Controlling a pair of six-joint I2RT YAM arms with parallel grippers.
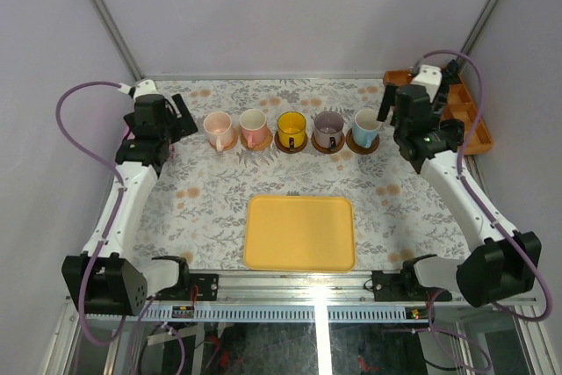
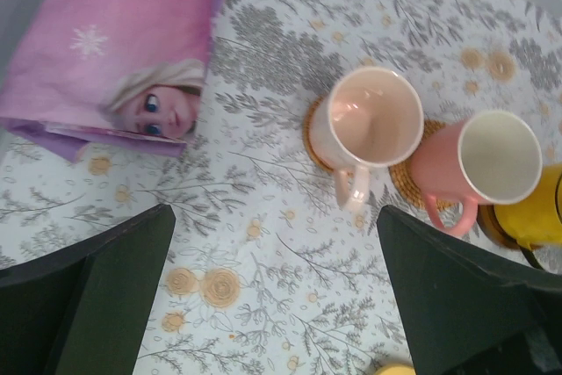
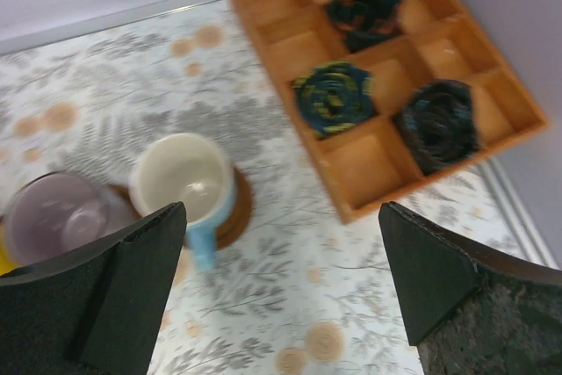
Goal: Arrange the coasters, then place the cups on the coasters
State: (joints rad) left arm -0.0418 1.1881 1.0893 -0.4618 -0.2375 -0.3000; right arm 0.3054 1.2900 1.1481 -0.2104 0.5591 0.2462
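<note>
Top external view gives us the whole row: five small handled mugs (image 1: 291, 126) stand side by side beyond the far edge of the yellow rectangular plastic tray (image 1: 300, 233), each on its own thin round disc. From the tray's left side to its right we count a pale pink mug (image 1: 219, 129), a deeper pink mug (image 1: 255, 127), a yellow mug (image 1: 291, 120), a purple-grey mug (image 1: 328, 128) and a light blue mug (image 1: 366, 125) with a white inside. The two pink ones sit on light tan woven coasters (image 2: 312, 138), the other three on dark brown coasters (image 3: 240, 208).

Beyond the tray's far-left corner the left gripper (image 2: 277, 296) hangs above the flowered tablecloth (image 2: 263, 243) near the pale pink mug, its jaws wide apart with nothing between them. Beyond the far-right corner the right gripper (image 3: 281, 287) hovers near the light blue mug, jaws likewise spread and empty. Further right of the tray lies the orange wooden compartment tray (image 3: 386, 164).

We judge the placing step complete, since every mug appears to rest on a coaster. What the next move calls for, we think, is lifting both arms clear without brushing a handle, then checking that each mug sits centred.
</note>
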